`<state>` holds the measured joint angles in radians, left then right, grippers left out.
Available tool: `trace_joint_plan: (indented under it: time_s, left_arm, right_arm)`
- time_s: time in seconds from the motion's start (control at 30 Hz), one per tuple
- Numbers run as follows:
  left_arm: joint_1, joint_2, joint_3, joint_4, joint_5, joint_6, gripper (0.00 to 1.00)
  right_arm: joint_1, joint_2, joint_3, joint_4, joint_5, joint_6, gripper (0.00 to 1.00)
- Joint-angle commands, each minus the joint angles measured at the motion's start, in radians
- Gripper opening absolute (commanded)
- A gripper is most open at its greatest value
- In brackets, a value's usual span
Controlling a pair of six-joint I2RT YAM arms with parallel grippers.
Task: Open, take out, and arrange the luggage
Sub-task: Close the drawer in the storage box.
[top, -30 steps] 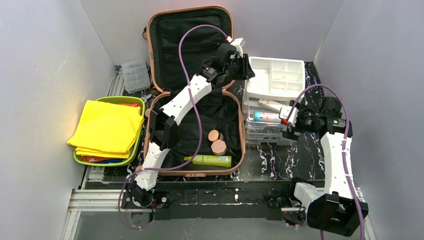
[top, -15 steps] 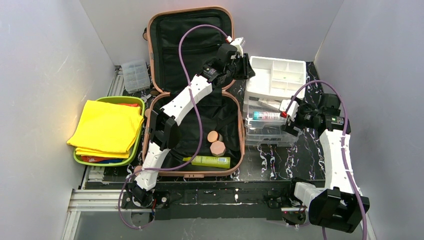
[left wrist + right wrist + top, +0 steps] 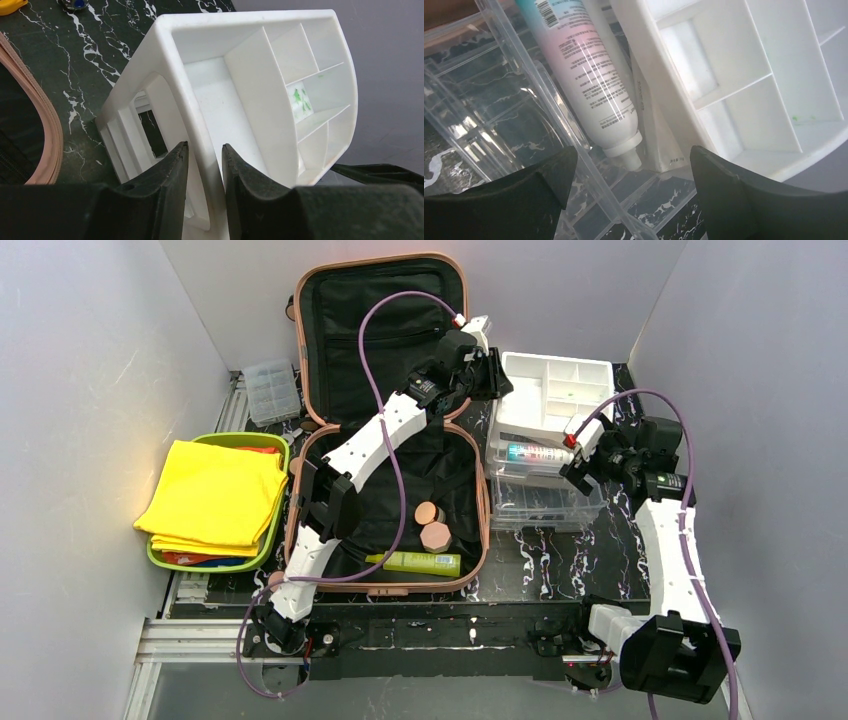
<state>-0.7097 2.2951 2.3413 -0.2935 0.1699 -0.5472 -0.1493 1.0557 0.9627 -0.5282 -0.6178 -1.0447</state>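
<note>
The salmon-pink luggage [image 3: 350, 340] lies open at the table's middle, its black lining showing. In its lower half lie two round tan jars [image 3: 430, 512] and a lime-green tube [image 3: 420, 561]. My left gripper [image 3: 497, 375] reaches over the luggage to the white organizer [image 3: 560, 390]. In the left wrist view the left gripper [image 3: 204, 147] is shut on the rim of the white organizer [image 3: 240, 95], one finger on each side of the wall. My right gripper [image 3: 580, 455] stands open. In the right wrist view the right gripper [image 3: 634, 155] hangs over a pink-and-teal tube [image 3: 584, 65] in the clear drawer box [image 3: 499, 110].
A lime-green tray [image 3: 280, 445] with folded yellow cloth [image 3: 215, 490] sits left of the luggage. A small clear box [image 3: 270, 390] stands behind it. The clear drawer box [image 3: 540, 505] sits under and in front of the white organizer. Grey walls close in on both sides.
My right gripper has moved farther back, up to the front of the white organizer. The left gripper has kept its hold on the rim.
</note>
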Motion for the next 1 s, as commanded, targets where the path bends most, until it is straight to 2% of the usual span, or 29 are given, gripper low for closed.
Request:
trace_joint_plan:
  time_s: [0.0, 0.33, 0.47, 0.63, 0.77, 0.87, 0.97]
  left_arm:
    - [-0.029, -0.006, -0.056, -0.133, 0.037, 0.006, 0.26]
    - [-0.041, -0.007, -0.059, -0.141, 0.033, 0.005, 0.26]
    - [-0.041, -0.008, -0.066, -0.142, 0.031, 0.006, 0.26]
    - [-0.041, -0.007, -0.065, -0.141, 0.035, 0.003, 0.27]
    - [-0.041, -0.005, -0.063, -0.139, 0.038, 0.001, 0.32]
    - [-0.041, -0.005, -0.062, -0.140, 0.037, 0.001, 0.34]
    - [-0.041, -0.004, -0.060, -0.139, 0.038, 0.001, 0.35]
  right_arm:
    - [0.038, -0.007, -0.022, 0.282, 0.113, 0.142, 0.92]
    - [0.084, -0.009, -0.060, 0.398, 0.291, 0.225, 0.90]
    - [0.084, -0.012, 0.013, 0.236, 0.190, 0.190, 0.83]
    - [0.084, -0.012, 0.138, 0.024, 0.082, 0.250, 0.85]
    - [0.084, 0.002, 0.190, -0.098, -0.018, 0.333, 0.84]
    - [0.084, 0.020, 0.186, -0.192, -0.121, 0.346, 0.78]
    - [0.093, 0.021, 0.147, -0.229, -0.166, 0.356, 0.66]
